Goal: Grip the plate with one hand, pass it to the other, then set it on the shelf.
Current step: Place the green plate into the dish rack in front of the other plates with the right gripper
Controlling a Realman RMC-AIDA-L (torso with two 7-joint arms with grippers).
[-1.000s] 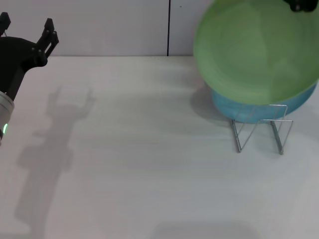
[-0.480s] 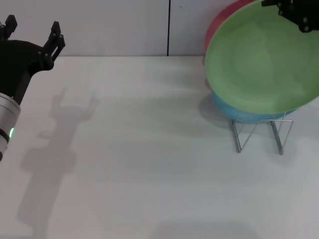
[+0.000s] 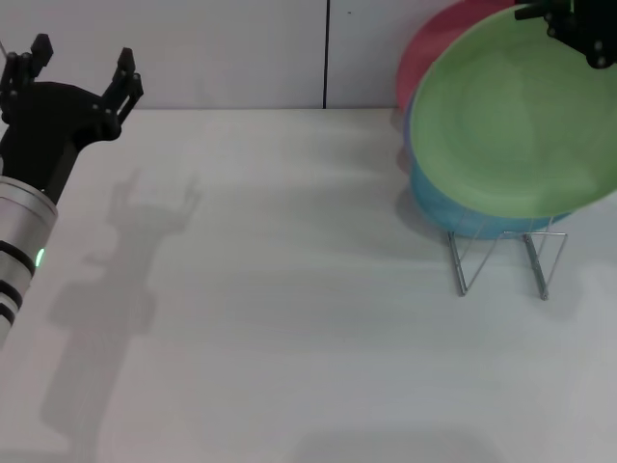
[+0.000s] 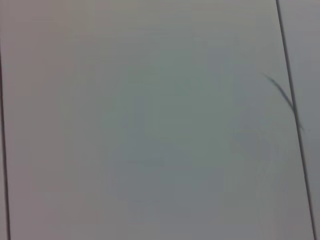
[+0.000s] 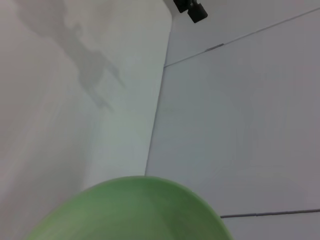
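Note:
The light green plate (image 3: 516,116) stands tilted at the far right, its lower edge at the silver wire shelf (image 3: 501,253). My right gripper (image 3: 578,27) is at the plate's top rim at the upper right corner, shut on it. The plate's rim also shows in the right wrist view (image 5: 130,210). My left gripper (image 3: 79,72) is open and empty, held above the table at the far left on its silver arm. The left wrist view shows only a blank wall.
A sky-blue plate (image 3: 453,207) and a pink-red plate (image 3: 434,48) stand in the shelf behind the green plate. The white table (image 3: 289,289) stretches between the two arms, with the left arm's shadow on it.
The green plate has moved right and down toward the shelf, uncovering the pink-red plate behind. My left gripper has shifted a little to the right.

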